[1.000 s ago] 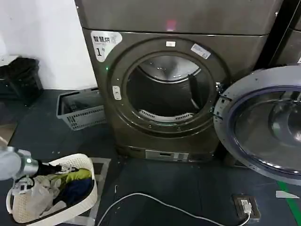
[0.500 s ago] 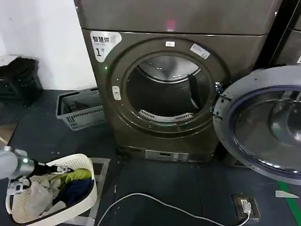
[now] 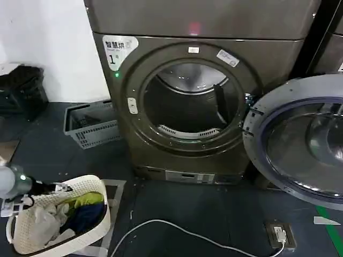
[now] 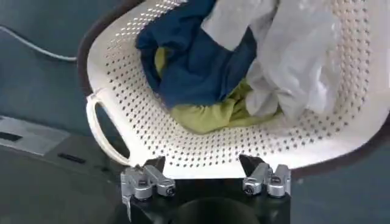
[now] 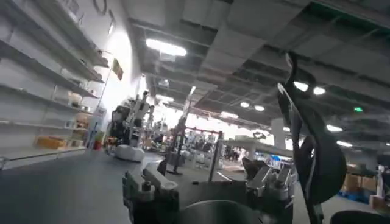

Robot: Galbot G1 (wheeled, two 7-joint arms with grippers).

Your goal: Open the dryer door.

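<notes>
Door status: dryer door [image 3: 300,142] already swung wide on its right-side hinge, grey inner face toward the camera, drum of the dryer [image 3: 187,101] exposed. Task looks complete. Left gripper [image 4: 205,176] is released, jaws apart and holding nothing, hovering just over the rim of the white laundry basket [image 4: 146,131] on the floor, low and left, well apart from the door. Right gripper [image 5: 207,182] is released, aimed at the room; the door lies on that arm's side.
</notes>
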